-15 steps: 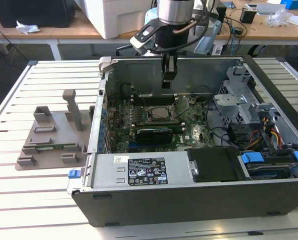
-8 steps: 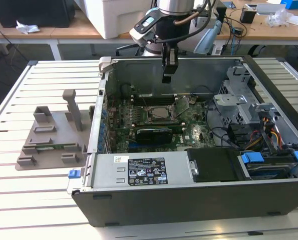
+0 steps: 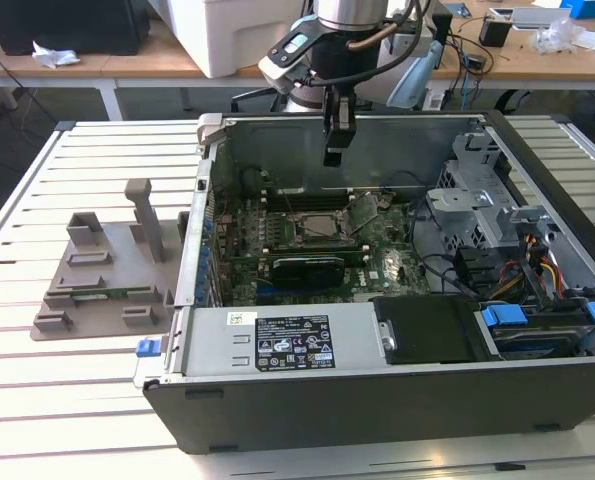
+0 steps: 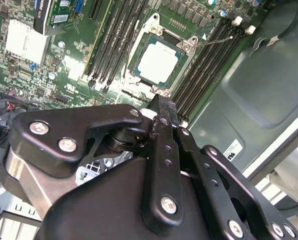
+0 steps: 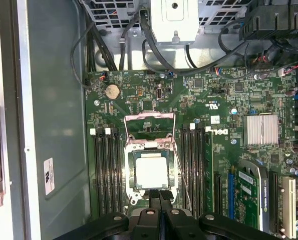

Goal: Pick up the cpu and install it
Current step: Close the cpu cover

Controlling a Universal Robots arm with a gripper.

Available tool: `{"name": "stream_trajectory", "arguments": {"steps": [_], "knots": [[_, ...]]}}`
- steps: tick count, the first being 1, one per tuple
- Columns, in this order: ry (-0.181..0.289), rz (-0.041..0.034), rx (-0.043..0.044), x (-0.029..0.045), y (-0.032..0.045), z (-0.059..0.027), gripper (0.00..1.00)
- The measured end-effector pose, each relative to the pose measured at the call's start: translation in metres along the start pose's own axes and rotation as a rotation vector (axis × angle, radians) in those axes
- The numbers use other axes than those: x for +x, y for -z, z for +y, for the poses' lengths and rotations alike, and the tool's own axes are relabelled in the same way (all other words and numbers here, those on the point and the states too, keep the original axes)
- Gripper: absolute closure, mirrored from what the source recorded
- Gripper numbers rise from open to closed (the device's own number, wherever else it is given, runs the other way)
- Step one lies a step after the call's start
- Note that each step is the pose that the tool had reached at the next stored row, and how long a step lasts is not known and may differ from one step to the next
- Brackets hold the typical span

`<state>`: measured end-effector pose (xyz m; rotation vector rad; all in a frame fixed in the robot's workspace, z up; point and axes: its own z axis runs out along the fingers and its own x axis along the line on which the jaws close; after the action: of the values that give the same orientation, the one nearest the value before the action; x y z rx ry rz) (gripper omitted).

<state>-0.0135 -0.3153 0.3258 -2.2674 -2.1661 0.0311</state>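
The cpu [image 5: 152, 172] already lies flat in the motherboard socket [image 5: 131, 172], silvery top up. It sits square inside the metal frame, with memory slots [image 5: 104, 172] running on either side. From this I judge the picking and placing to be done.

The socket's hinged retention plate [image 5: 150, 119] is still swung open, and its thin wire lever [image 5: 181, 170] stands free beside the socket, so the chip looks seated but not clamped down.

The gripper [image 3: 334, 155] hangs above the board, well apart from the chip. Its fingers [image 5: 164, 197] are pressed together with no gap between them and carry nothing.

The open computer case [image 3: 377, 400] lies on the slatted counter [image 3: 87, 420], reaching towards the near edge. The grey plastic tray [image 3: 97, 290] sits beside it, towards the counter's edge at the exterior view's left.

There is plenty of print. A white sticker [image 5: 49, 176] is on the bare case wall, and a large label [image 3: 295, 343] is on the power supply. There is also white lettering on the green board and a sticker on the graphics card [image 5: 250, 187]. I leave all of it unread.
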Motion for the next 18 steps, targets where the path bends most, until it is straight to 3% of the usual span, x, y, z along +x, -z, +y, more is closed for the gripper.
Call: {"name": "stream_trajectory", "arguments": {"steps": [4, 7, 12, 18], "knots": [[0.004, 0.0001, 0.0001, 0.0, 0.0, 0.0011, 0.89], [0.022, -0.0003, -0.0002, 0.0008, 0.0002, 0.0125, 0.89], [0.022, -0.0002, 0.0002, 0.0012, 0.0001, 0.0175, 0.89], [0.022, -0.0006, 0.0064, 0.0058, -0.0016, 0.0384, 0.89]]}}
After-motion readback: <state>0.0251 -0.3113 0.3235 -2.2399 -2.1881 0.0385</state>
